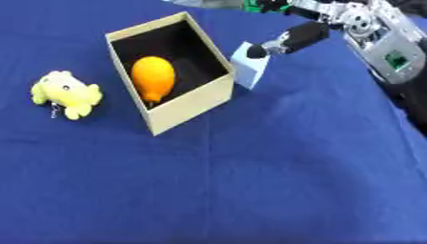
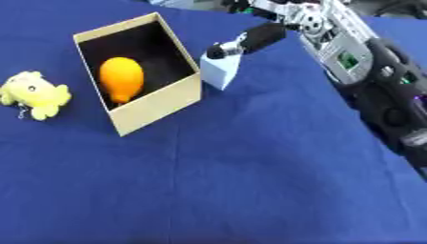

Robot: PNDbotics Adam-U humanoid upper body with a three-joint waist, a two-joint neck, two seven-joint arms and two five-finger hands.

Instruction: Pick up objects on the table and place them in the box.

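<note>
Where your right arm enters from between 2 and 3 o'clock, your right hand (image 1: pixel 293 40) reaches down to a small pale block (image 1: pixel 249 70) and one dark finger (image 1: pixel 273 46) hovers with its tip above the block. How far the other fingers spread you cannot tell, since only that finger and the silver wrist parts show clearly. The pale block stands on the blue tablecloth (image 1: pixel 275 181) just beside the right wall of the box (image 1: pixel 193 102), at about 3 o'clock from it; whether block and wall touch cannot be told.

The box is open-topped, tan outside and dark inside, set askew at about 11 o'clock in the view. Inside it lies an orange rounded object (image 1: pixel 153 77), near the left wall. A yellow plush toy (image 1: pixel 66 93) lies on the cloth at 9 o'clock from the box, apart from it.

The right eye view shows more of your right forearm (image 2: pixel 380 90), black and silver with a green panel, running along the 3 o'clock edge; the left eye view cuts it short. Your left hand shows in neither view.
</note>
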